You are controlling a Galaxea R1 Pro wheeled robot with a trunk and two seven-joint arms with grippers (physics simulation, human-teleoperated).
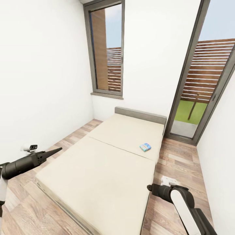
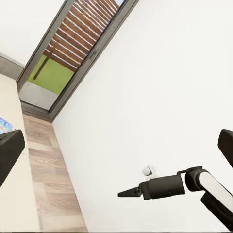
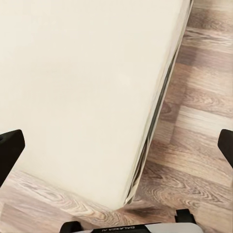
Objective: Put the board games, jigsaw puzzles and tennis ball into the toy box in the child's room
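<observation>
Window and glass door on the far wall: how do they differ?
The window stops at a sill above the floor; the glass door runs down to the floor. The window is narrower than the glass door. Grass shows through the glass door; the window shows none. Both have dark grey frames.

Small blue board game [image 1: 145,147]: print too small to be read.
Bed [image 1: 98,169]: near corner cut off by the head view's lower edge.
</observation>
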